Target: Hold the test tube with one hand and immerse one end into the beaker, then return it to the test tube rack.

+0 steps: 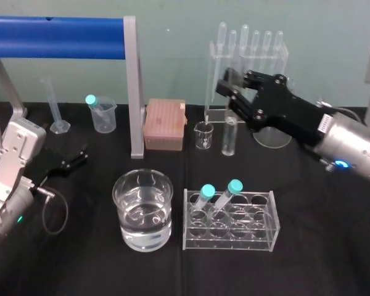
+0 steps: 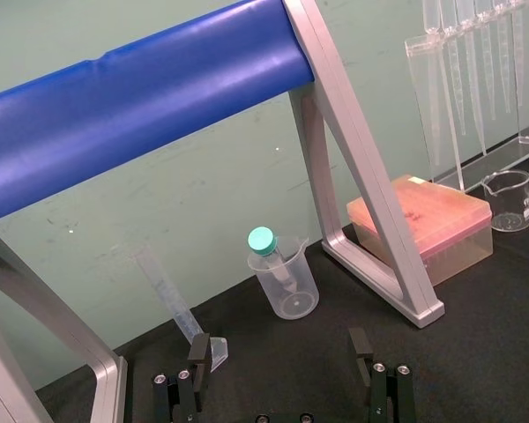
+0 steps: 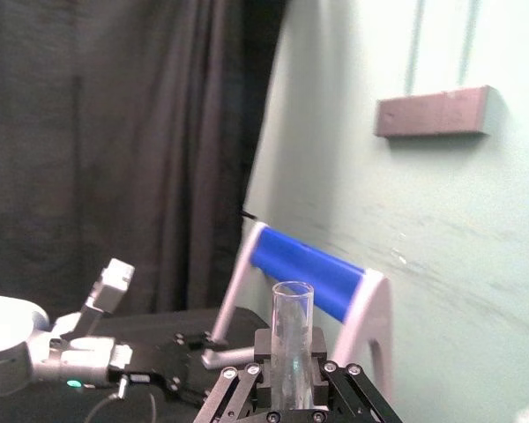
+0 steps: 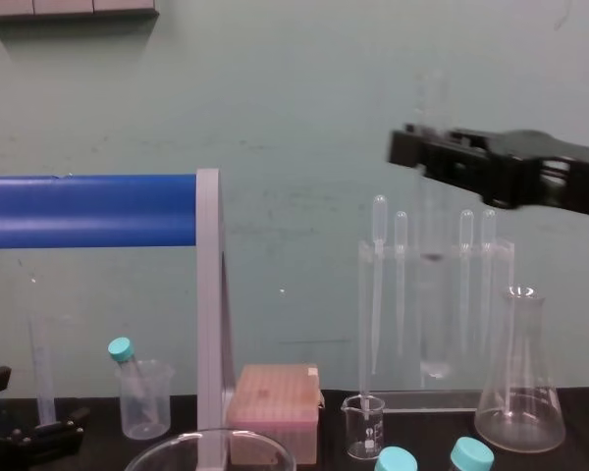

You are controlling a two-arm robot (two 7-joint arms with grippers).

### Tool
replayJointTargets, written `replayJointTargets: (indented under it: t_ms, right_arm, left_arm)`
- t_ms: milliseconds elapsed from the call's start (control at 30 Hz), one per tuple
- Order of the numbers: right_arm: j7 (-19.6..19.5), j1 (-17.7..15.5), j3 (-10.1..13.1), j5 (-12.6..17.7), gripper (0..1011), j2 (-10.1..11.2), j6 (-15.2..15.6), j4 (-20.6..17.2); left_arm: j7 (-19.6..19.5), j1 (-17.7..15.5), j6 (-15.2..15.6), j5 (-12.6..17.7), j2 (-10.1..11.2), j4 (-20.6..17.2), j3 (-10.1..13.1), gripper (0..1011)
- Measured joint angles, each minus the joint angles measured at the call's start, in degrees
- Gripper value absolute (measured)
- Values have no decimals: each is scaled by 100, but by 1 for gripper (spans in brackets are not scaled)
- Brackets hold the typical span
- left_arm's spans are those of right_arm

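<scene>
- Right claw [image 1: 233, 95] reaches in from the right at the back of the counter [image 1: 308, 259], just in front of the pipette rack [image 1: 209, 80]. It is pinching the test tube [image 1: 229, 135].
- In my right wrist view the tube's [image 3: 291, 326] open mouth stands up between the claw's [image 3: 291, 366] fingers, which press on it from both sides.
- The tube is upright. From the chest view it [image 4: 434, 314] hangs down from the claw [image 4: 412, 147], with its rounded bottom just above the level of the rack's base plate [image 4: 442, 397].
- From the head view, the tube shows on my side of the rack, just beside a small glass beaker [image 1: 203, 135]. I cannot tell whether its bottom touches anything.
- The rack carries a row of bulb-topped pipettes [image 1: 243, 43].
- The beaker [image 1: 143, 180] stands front and centre on the counter with clear liquid in it, well apart from the tube.
- Just to its right is a low clear rack [image 1: 229, 237] with two teal-capped tubes [image 1: 213, 197].
- A pink box [image 1: 165, 125] sits behind the beaker.
- Left claw [image 1: 74, 159] lies low at the counter's left side, spread and holding nothing. My left wrist view shows its two fingers [image 2: 198, 352] wide apart.
</scene>
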Motion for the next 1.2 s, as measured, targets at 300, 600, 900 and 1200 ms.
replayJointTargets:
  t_ms: [300, 600, 900, 1200]
  right_arm:
    - [-702, -984, 508, 19, 234, 425, 313, -745]
    - [-1182, -1694, 903, -5, 233, 607, 522, -1269]
    - [-1279, -2032, 1155, -4, 233, 635, 599, -1436]
    - [-1144, -2075, 1222, -12, 233, 570, 735, -1372]
  left_arm:
    - [0, 0, 0, 0, 0, 0, 0, 1000]
    - [0, 0, 0, 0, 0, 0, 0, 1000]
    - [0, 0, 0, 0, 0, 0, 0, 1000]
    - [0, 0, 0, 0, 0, 0, 0, 1000]
